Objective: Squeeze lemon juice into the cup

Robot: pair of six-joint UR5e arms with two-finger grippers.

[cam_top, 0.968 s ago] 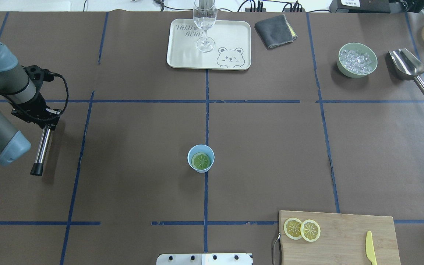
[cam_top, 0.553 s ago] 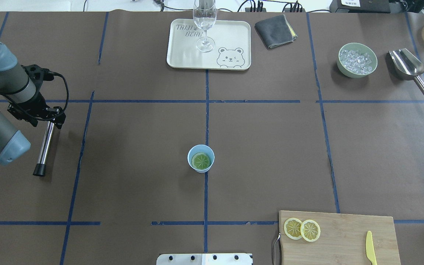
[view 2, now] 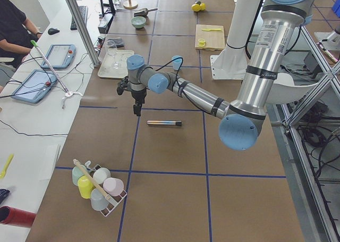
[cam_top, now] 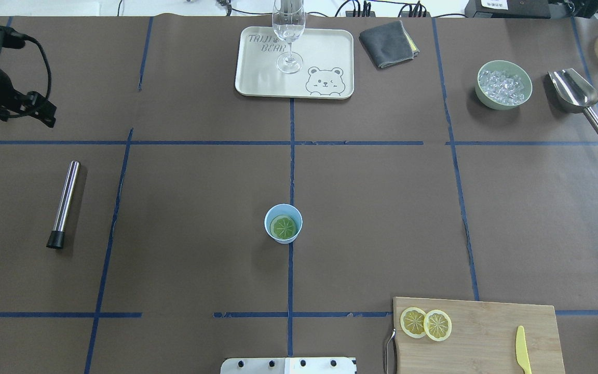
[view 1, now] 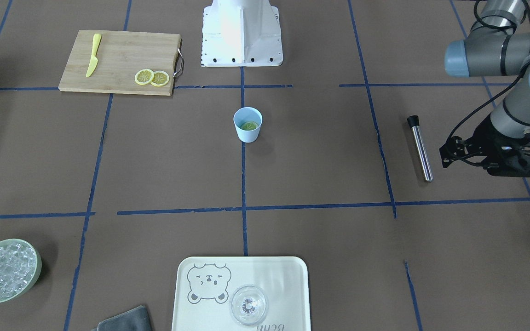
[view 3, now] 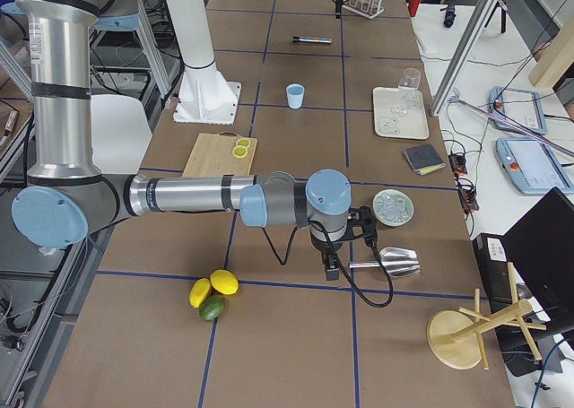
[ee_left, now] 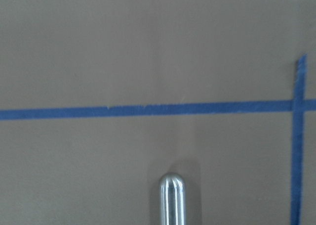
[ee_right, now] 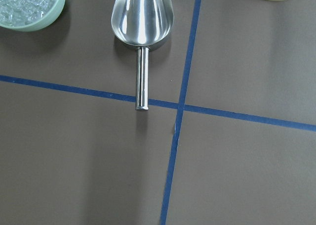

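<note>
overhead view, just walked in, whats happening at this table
Neither hand seems to hold anything at this moment. A lemon slice lies inside the blue cup at mid-table. The left hand hangs above the table, apart from a steel rod with a black tip that lies flat there. The right hand hovers beside the ice scoop, near the bowl of ice. Two more slices sit on the cutting board.
</note>
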